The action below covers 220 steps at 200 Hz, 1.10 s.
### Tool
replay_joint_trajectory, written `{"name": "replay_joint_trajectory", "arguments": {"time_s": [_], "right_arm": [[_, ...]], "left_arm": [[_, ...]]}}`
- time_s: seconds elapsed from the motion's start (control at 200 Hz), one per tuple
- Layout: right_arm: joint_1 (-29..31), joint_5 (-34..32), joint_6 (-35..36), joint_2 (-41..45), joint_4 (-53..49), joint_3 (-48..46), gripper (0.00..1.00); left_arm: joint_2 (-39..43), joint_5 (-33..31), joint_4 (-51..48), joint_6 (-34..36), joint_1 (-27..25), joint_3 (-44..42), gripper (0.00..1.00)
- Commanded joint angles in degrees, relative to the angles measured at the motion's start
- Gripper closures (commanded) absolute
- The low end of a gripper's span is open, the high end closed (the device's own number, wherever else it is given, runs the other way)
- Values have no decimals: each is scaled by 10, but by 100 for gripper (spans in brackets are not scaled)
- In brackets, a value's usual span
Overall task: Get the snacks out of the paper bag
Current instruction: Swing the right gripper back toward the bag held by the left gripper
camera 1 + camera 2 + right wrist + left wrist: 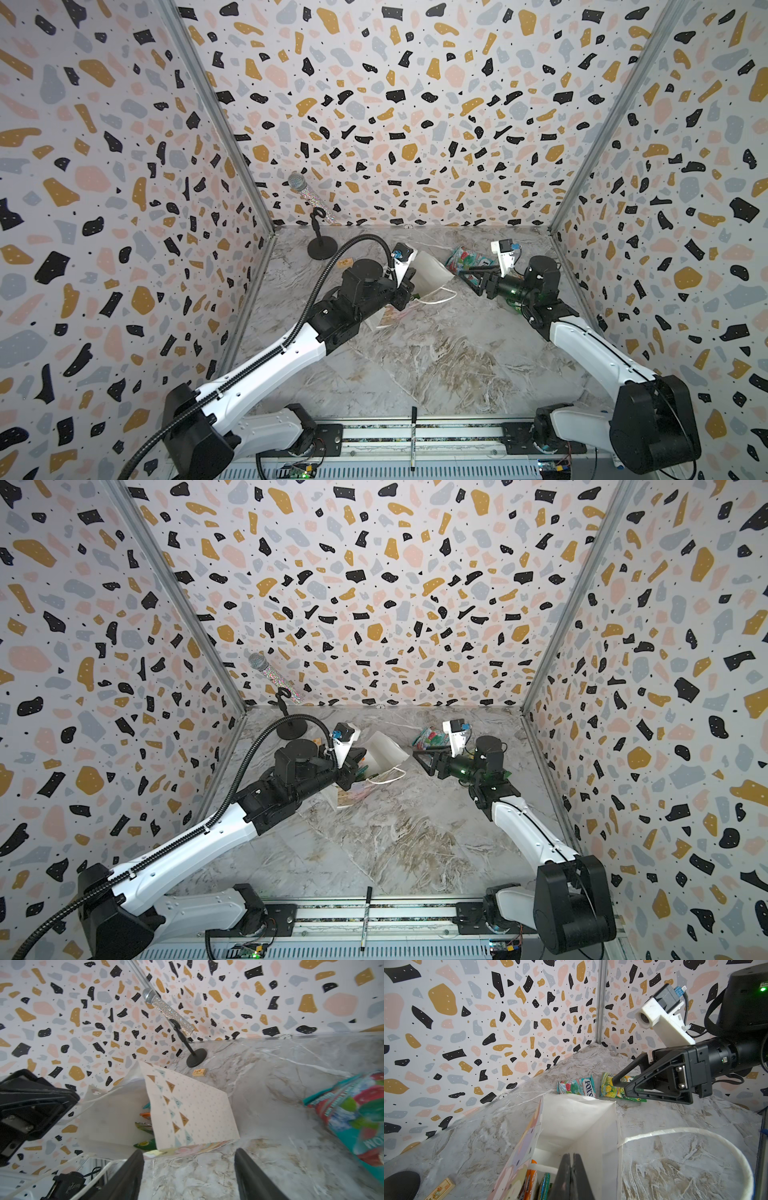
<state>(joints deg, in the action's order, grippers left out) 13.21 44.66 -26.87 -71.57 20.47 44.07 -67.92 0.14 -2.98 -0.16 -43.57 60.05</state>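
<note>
A white paper gift bag (577, 1118) with pastel cartoon faces lies tipped on its side on a grey marble-patterned table (415, 365). The left gripper (572, 1157) sits at the bag's mouth, its 2 black fingers pressed together. It appears to pinch the bag's rim, though the paper between the fingers is hidden. This grip likely props the mouth wide so the other arm can reach in.

The bag's long axis runs straight away from the left fingertips. Its mouth faces them and its closed base points away. The side panel printed with gold triangles (182, 1118) faces the right gripper (188, 1157). A white cord handle (695, 1132) loops loose on the table beside the left fingers.

Close beside the left fingers, inside the mouth, an orange glossy packet (530, 1182) stands on edge among the other snacks still to come out. The right wrist view shows 4 packet edges there.

The right gripper hovers well above the table, fingers spread wide with nothing between them, aimed at the bag. 2 snacks are already out, lying flat just past the bag's base. A green-yellow glossy candy packet (607, 1086) lies behind the right fingertips, and a teal glossy candy packet (576, 1086) marked "FOX'S" lies beside it. They lie end to end, their long axes roughly crossing the bag's.
</note>
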Motion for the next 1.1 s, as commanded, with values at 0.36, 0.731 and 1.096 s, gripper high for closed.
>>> {"name": "replay_joint_trajectory", "arguments": {"time_s": [0.36,0.731,1.096], "right_arm": [[67,1,-14,-84,38,38,30],[107,-37,-35,-68,97,-66,35],[140,-64,-65,-81,166,-137,37]], "left_arm": [[6,10,12,5,-4,22,100],[27,-23,32,3,-5,9,100],[47,-10,68,13,-5,-13,100]]}}
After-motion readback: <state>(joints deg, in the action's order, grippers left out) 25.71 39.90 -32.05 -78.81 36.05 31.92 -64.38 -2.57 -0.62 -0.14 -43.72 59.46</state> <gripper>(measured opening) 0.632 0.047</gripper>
